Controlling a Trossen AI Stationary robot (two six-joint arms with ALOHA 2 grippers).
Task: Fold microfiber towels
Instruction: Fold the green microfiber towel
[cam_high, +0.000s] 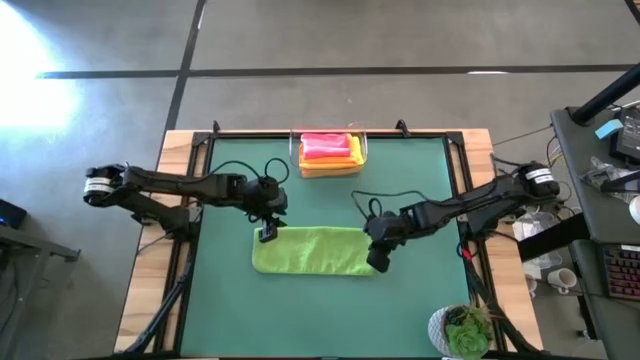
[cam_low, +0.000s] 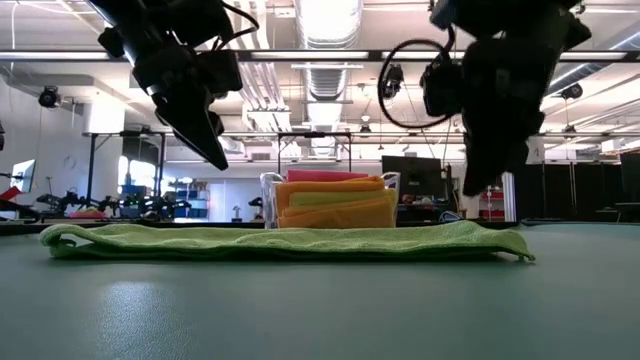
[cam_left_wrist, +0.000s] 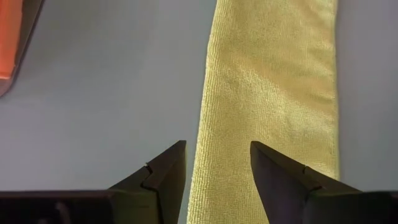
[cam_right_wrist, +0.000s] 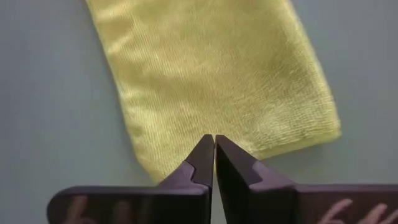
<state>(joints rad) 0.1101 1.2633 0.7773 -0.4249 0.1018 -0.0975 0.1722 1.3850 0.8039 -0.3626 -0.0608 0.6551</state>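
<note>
High view shows the lime green towel (cam_high: 315, 250) lying as a long folded strip on the green mat (cam_high: 230, 310), just in front of the clear bin (cam_high: 296, 150), where the pink, yellow and orange towels (cam_high: 328, 152) sit stacked, likely finished. The left gripper (cam_high: 268, 233) hovers over the strip's left end with its jaws parted, empty. The right gripper (cam_high: 379, 262) hangs over the strip's right end, jaws pressed together on nothing. One arm at each end looks set for the next fold across the strip's length.

Potted plant (cam_high: 466, 333) cut off below
</note>
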